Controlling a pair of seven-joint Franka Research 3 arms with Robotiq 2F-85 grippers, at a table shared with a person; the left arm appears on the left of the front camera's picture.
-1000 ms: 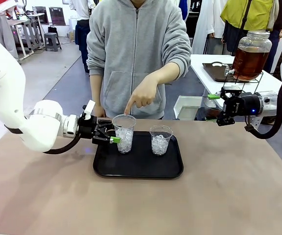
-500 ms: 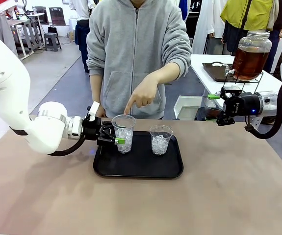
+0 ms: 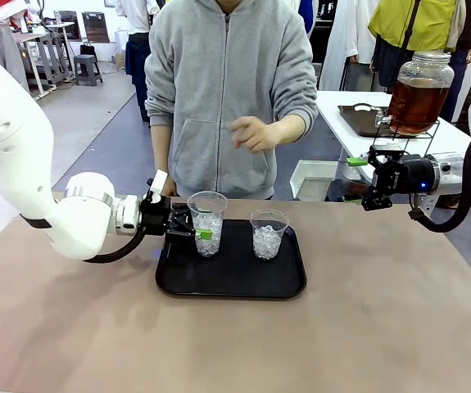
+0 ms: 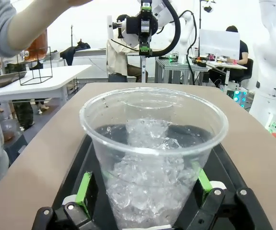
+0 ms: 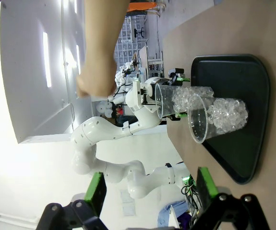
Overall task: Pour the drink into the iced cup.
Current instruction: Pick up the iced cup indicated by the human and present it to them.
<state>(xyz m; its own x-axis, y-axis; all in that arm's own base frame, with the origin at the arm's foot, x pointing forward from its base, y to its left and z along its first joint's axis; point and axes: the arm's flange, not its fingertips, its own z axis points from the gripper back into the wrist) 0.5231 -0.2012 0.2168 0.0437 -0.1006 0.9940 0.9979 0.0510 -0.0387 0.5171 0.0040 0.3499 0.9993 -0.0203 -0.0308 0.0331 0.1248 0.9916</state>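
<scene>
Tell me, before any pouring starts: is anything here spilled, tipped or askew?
Nothing stands out. The left cup and right cup stand upright with ice on the black tray, the table looks dry, and the drink jar sits upright on its stand. The left gripper is open around the left cup.

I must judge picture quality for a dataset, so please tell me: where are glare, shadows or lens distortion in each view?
Front view: even light, sharp, a soft shadow on the table. Left wrist view: the wide lens swells the iced cup; the background above is washed white. Right wrist view: rolled sideways; the wall behind the person's hand is blown out.
</scene>
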